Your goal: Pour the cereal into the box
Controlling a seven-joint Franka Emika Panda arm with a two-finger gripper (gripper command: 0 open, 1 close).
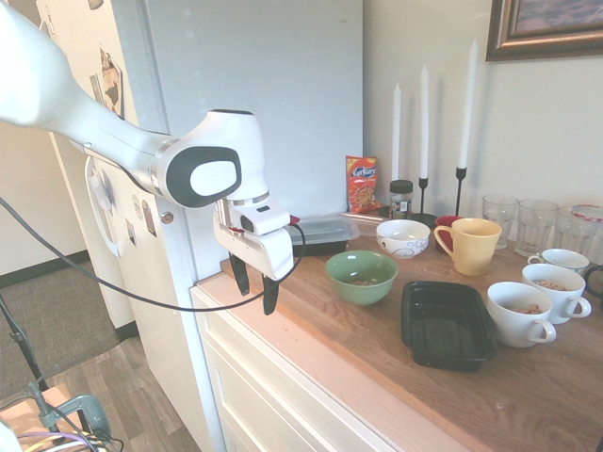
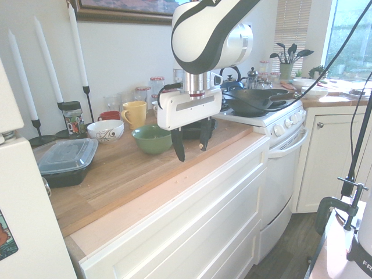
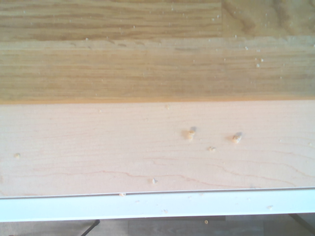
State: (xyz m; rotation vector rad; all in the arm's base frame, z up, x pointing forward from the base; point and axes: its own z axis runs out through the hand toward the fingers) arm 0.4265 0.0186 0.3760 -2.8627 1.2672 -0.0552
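Jaws (image 1: 254, 290) are held apart, w/ nothing between. Green bowl w/ cereal (image 1: 364, 282), beside them, should be gripped firmly at rim, kept level until above box (image 1: 447, 325).

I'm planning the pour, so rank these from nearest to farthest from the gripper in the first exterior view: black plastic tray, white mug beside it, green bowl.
From the gripper:
1. Green bowl, just right of it in the picture.
2. Black plastic tray, past the bowl, toward the counter's front.
3. White mug, on the tray's far side.
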